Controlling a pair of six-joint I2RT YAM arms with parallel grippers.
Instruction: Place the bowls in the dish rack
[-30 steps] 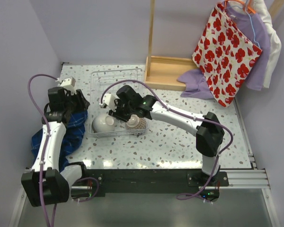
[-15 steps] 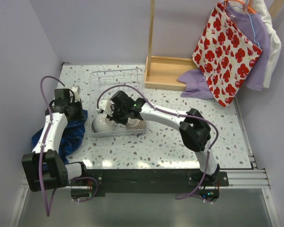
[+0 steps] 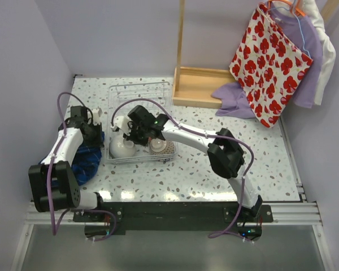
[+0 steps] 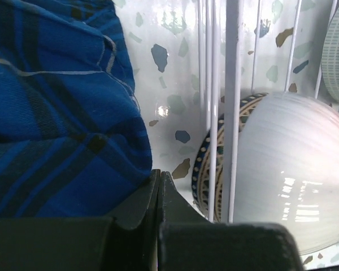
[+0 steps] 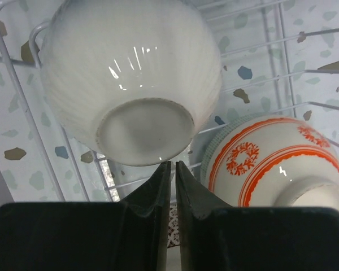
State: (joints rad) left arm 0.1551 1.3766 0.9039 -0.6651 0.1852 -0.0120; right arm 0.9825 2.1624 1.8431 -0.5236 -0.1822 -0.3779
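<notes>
The clear dish rack point(image 3: 140, 93) holds a white bowl point(image 3: 122, 148) lying bottom-up, an orange-patterned bowl point(image 3: 157, 145) and a brown net-patterned bowl point(image 3: 169, 151). My right gripper point(image 3: 131, 132) hovers just above the white bowl point(image 5: 130, 73). Its fingers point(image 5: 173, 165) are shut to a thin slit with nothing between them, and the orange-patterned bowl point(image 5: 271, 164) sits to their right. My left gripper point(image 3: 97, 126) is outside the rack's left side, shut point(image 4: 160, 174) and empty. Through the rack's bars point(image 4: 233, 84) it faces the white bowl point(image 4: 294, 180) and a dotted-rim bowl point(image 4: 203, 169) behind it.
A blue plaid cloth point(image 3: 82, 155) lies left of the rack, under the left arm point(image 4: 51, 113). A shallow wooden box point(image 3: 200, 84) stands behind the rack on the right. A purple cloth point(image 3: 237, 101) and a red-flowered bag point(image 3: 268, 62) hang at the far right.
Both grippers have closed. The left arm came down beside the rack's left side. The right gripper came down over the white bowl.
</notes>
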